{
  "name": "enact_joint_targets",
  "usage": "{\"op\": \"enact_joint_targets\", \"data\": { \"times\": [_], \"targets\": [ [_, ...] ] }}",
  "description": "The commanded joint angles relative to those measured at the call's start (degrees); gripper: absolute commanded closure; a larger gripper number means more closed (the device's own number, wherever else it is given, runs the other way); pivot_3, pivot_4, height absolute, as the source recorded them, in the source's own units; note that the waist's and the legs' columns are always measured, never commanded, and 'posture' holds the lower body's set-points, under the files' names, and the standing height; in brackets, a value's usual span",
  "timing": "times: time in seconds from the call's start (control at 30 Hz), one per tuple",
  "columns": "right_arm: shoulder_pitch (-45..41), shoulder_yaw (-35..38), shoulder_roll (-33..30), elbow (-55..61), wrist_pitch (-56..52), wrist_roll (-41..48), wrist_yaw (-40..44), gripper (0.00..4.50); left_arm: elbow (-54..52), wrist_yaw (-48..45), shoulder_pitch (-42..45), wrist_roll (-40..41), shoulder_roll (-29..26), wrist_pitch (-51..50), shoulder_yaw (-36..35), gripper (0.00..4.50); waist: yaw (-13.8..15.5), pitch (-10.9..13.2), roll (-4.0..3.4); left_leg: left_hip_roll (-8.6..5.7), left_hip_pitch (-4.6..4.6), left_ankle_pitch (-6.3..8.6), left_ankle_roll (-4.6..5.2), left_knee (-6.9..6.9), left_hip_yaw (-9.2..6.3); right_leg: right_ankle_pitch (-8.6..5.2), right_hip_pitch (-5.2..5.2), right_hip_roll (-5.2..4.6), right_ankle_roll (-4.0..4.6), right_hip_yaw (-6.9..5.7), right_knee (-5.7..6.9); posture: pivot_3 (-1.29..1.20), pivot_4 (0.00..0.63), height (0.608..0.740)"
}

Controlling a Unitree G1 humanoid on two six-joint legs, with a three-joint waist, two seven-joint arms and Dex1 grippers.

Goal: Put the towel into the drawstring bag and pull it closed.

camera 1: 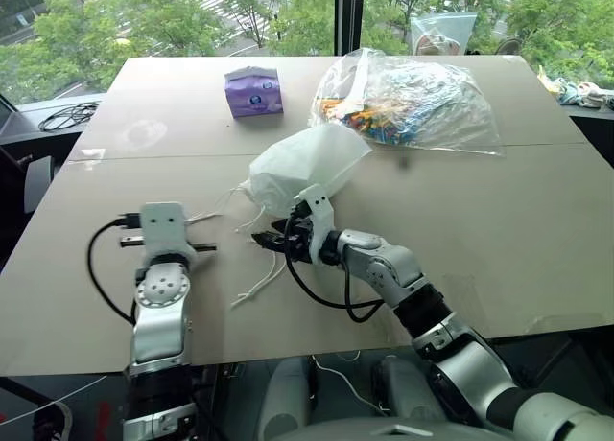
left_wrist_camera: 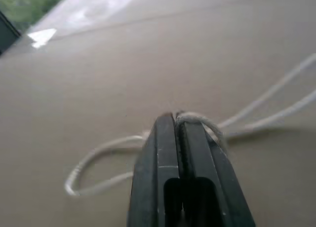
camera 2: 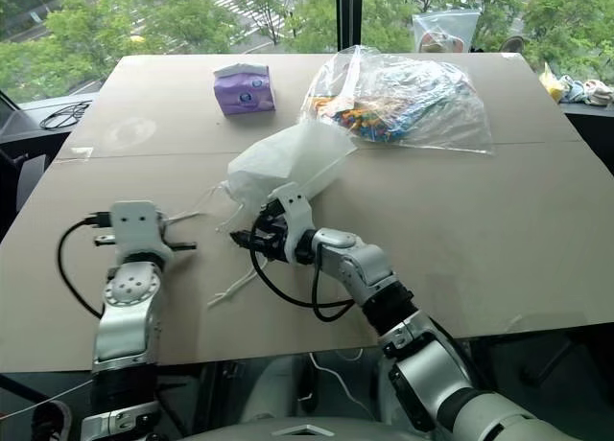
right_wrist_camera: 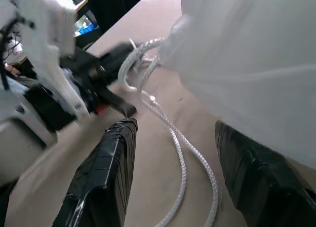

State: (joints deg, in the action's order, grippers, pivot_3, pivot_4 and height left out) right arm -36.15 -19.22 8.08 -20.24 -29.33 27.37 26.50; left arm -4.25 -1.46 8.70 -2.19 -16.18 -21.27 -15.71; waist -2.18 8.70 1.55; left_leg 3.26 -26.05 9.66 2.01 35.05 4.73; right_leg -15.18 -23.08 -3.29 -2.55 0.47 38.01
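1. Left hand (camera 1: 204, 246) is clenched on a loop of the white drawstring cord (left_wrist_camera: 197, 121); in the left wrist view the cord wraps over the tips of the closed fingers and trails off across the desk (camera 1: 499, 220).
2. Right hand (camera 1: 271, 238) stands released, its fingers apart, with nothing gripped between them. In the right wrist view another strand of cord lies loose on the desk between its fingers, and the bag's fabric presses against one of them.
3. Lying near the middle of the desk is the drawstring bag (camera 1: 302, 168), full and rounded, its gathered mouth pointing toward the robot's left and its closed end angled away toward the clear plastic bag of colourful items (camera 1: 413, 101).
4. No green cloth shows on the desk, so the towel is probably already inside the bag, though I cannot see it through the fabric.
5. Bag mouth and left hand are apart, joined by the cord. The bag's long axis runs from the mouth, near the right hand, back and to the right.
6. Closing likely calls for the left hand to draw the cord away from the mouth, along that axis, while the right hand, just at the mouth, steadies the bag.
7. A purple tissue pack (camera 1: 253, 91) sits well behind, out of the way.
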Motion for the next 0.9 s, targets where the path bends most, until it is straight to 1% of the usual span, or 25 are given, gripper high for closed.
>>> {"op": "enact_joint_targets", "data": {
  "times": [0.03,0.13,0.2,0.3,0.4,0.43,0.53,0.67,0.8,0.9],
  "targets": [
    [-5.7,3.4,8.1,2.7,0.4,2.3,-0.3,1.81,1.6,-3.3,2.2,1.3,0.2,-2.3,3.5,4.50,-0.1,0.0,-0.01,0.00,0.01,0.00,0.00,0.00,0.01,0.00,0.00,-0.01,0.00,0.02,0.01,0.00,0.150,0.740],
    [-5.5,4.1,7.4,5.0,-0.9,3.9,1.1,1.81,4.3,-10.6,5.8,1.8,0.0,-3.5,9.9,4.50,0.2,0.0,-0.05,-0.01,-0.02,0.00,0.00,0.00,-0.01,0.00,0.01,-0.09,0.01,0.02,0.02,0.00,0.150,0.740],
    [-5.3,4.9,6.6,6.3,-1.3,4.6,1.2,1.81,5.2,-14.0,7.5,2.0,0.1,-3.9,12.7,4.50,0.2,0.0,-0.08,-0.04,-0.04,0.00,-0.01,-0.01,0.01,0.00,0.01,-0.15,0.01,-0.04,0.01,0.00,0.150,0.740],
    [-5.0,8.5,3.5,9.4,-2.5,6.5,0.3,1.81,6.5,-18.8,10.9,2.2,0.7,-2.9,17.6,4.50,0.2,0.0,-0.07,-0.09,-0.09,0.00,0.00,0.00,0.06,0.00,0.02,-0.28,0.00,-0.06,-0.03,0.00,0.150,0.740],
    [-4.3,11.5,-0.9,12.4,-3.9,6.1,0.6,1.81,7.5,-22.2,13.7,2.3,2.2,-1.4,21.3,4.50,0.0,0.0,-0.10,-0.08,-0.20,-0.01,0.00,0.00,0.02,0.01,-0.07,-0.27,0.00,-0.06,-0.03,0.00,0.150,0.740],
    [-4.0,12.3,-2.1,13.0,-4.4,5.6,0.7,1.81,7.8,-22.9,14.3,2.3,2.8,-1.0,22.0,4.50,0.1,0.0,-0.10,-0.08,-0.28,-0.01,0.00,0.00,0.01,0.01,-0.09,-0.26,0.00,-0.06,-0.01,0.00,0.150,0.740],
    [-1.7,15.1,-9.1,16.2,-6.3,4.8,1.9,1.81,7.8,-24.2,15.7,2.5,5.0,0.2,23.9,4.50,0.4,0.0,-0.12,-0.10,-0.52,-0.03,0.01,0.02,-0.02,0.00,-0.23,-0.26,-0.01,-0.17,-0.05,0.00,0.150,0.740],
    [1.4,18.1,-15.7,20.5,-10.2,6.2,2.8,1.81,6.1,-26.8,14.8,3.7,6.2,1.7,25.6,4.50,1.0,0.0,-0.12,-0.08,-0.70,-0.21,0.32,0.16,0.17,-0.02,-0.32,-0.23,-0.05,-0.43,-0.12,0.00,0.150,0.740],
    [5.2,18.0,-22.5,23.1,-11.2,4.1,5.1,1.81,4.0,-27.8,13.3,4.5,6.0,1.8,26.0,4.50,1.1,0.1,-0.16,0.05,-0.68,-0.22,0.35,0.17,0.26,-0.06,-0.37,0.36,-0.11,-0.33,-0.09,0.00,0.150,0.740],
    [7.8,20.4,-26.2,22.1,-10.6,3.2,5.0,1.81,2.9,-27.3,12.2,4.6,4.6,1.6,24.8,4.50,1.1,0.1,-0.17,0.05,-0.65,-0.22,0.35,0.25,0.22,-0.06,-0.38,0.59,-0.11,-0.30,-0.01,0.00,0.150,0.740]
  ]
}}
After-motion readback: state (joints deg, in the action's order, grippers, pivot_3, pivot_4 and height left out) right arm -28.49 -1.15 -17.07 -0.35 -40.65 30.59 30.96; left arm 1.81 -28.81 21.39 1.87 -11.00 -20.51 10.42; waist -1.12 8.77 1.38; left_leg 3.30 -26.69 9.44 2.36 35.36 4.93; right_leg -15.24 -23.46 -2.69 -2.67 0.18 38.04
